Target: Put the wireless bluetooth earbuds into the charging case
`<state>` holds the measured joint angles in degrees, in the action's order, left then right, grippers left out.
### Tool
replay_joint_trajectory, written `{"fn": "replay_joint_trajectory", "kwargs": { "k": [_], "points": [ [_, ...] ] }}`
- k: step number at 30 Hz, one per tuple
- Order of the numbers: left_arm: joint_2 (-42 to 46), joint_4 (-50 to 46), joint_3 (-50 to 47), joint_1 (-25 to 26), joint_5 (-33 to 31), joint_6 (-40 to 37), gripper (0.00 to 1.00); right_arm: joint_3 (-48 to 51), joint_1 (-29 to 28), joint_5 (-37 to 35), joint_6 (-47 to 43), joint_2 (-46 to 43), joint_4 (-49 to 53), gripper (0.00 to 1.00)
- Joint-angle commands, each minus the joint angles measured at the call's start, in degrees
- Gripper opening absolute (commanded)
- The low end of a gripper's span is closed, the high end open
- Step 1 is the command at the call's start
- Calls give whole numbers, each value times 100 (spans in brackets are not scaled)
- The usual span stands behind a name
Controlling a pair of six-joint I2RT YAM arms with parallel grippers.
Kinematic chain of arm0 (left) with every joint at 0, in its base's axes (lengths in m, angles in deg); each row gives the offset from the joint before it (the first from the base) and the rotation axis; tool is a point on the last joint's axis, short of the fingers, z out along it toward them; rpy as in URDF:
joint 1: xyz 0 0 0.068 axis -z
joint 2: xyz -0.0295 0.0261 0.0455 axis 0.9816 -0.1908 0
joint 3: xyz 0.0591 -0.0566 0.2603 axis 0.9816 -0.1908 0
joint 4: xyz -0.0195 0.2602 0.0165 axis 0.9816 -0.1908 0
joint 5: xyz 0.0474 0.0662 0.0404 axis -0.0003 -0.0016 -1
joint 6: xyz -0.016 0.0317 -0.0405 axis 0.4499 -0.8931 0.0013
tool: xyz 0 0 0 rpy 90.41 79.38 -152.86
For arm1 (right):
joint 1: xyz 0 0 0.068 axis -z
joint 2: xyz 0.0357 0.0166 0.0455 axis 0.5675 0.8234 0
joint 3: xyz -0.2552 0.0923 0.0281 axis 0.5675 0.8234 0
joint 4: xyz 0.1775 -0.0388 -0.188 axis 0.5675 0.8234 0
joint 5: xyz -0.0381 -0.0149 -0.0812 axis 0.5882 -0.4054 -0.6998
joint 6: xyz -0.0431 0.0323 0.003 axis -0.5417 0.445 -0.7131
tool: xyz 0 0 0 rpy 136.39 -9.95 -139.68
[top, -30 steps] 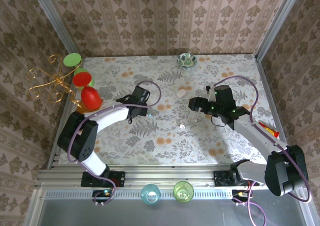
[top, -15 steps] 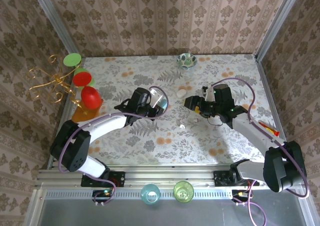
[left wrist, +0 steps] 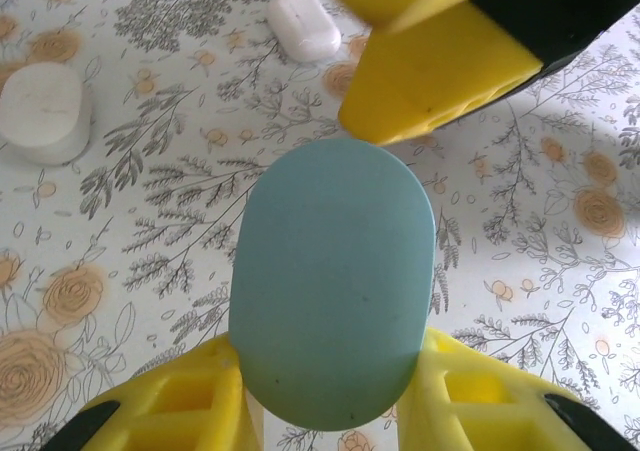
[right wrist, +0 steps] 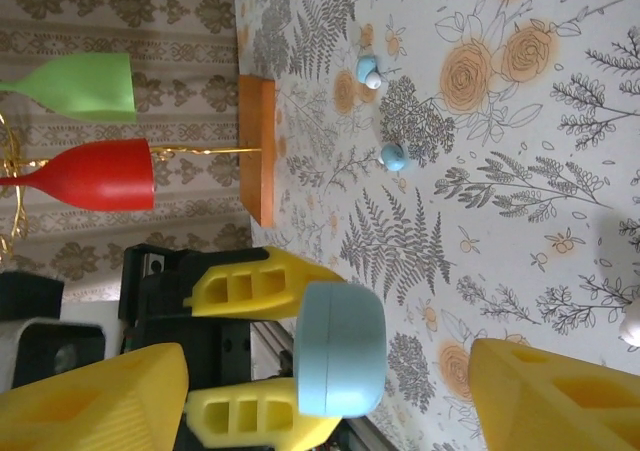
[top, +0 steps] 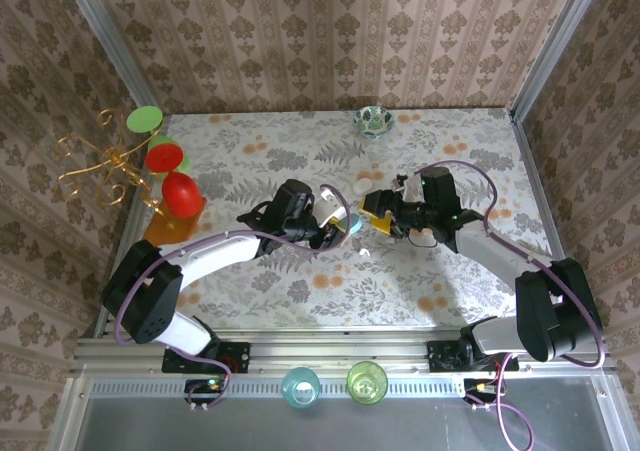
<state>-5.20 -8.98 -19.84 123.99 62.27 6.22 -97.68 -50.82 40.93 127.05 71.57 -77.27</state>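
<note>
Jaws of the left gripper (left wrist: pixel 330 401), which has two blue earbuds (right wrist: pixel 394 156) lying on the table (right wrist: pixel 520 171) behind it, left of the pale-blue case (left wrist: pixel 335 281), pinch that case's near end, its long axis pointing right into the empty, wide-open right gripper (right wrist: pixel 330 396) straddling it.

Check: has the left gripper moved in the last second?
Yes. The left gripper, holding the blue case, has swung right, away from the red goblet, toward the right gripper.
</note>
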Motion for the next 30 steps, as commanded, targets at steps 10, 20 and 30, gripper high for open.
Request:
{"fn": "replay_joint_trajectory", "kwargs": {
  "k": [10,20,30],
  "points": [
    [91,-4,338,141,240,-349,29,247,-229,251,595,109,-694,45],
    [313,411,104,170,300,-367,43,265,-208,304,751,-89,-747,21],
    [1369,3530,-1290,19,507,66,81,436,-141,595,2493,-736,-2668,17]
  ]
}}
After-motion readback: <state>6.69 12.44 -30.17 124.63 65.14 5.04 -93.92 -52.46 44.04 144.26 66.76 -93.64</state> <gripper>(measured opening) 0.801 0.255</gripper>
